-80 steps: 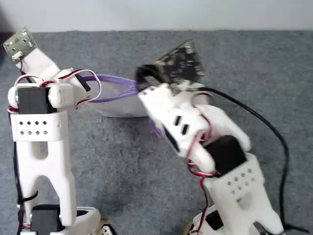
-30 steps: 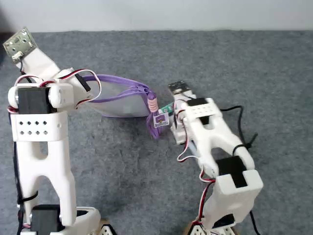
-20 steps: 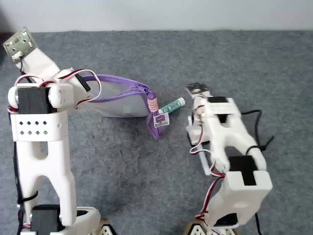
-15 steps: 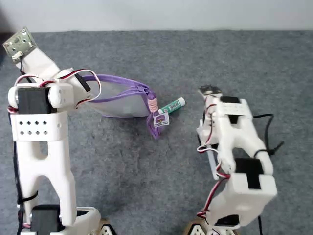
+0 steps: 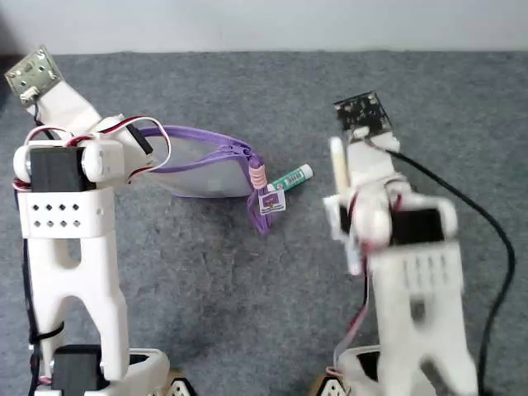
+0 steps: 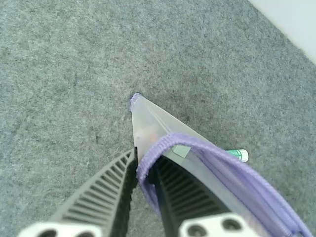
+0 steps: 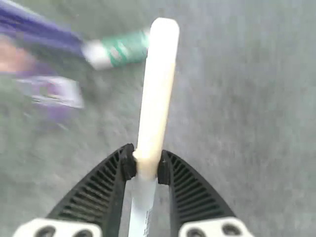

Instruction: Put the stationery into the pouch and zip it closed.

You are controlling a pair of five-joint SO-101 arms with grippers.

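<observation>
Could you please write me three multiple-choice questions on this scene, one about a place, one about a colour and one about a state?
1. Where is the green and white tube?
A) inside the pouch
B) on the grey mat, beside the pouch's zip end
C) in the right hand

2. What colour is the pouch's trim?
A) purple
B) red
C) yellow

3. How is the right hand?
A) open and empty
B) shut on the cream stick
C) shut on the pouch

Answers:
1 B, the tube lies on the mat just outside the pouch.
2 A, the edge band is purple.
3 B, the hand clamps the stick's lower end.
</observation>
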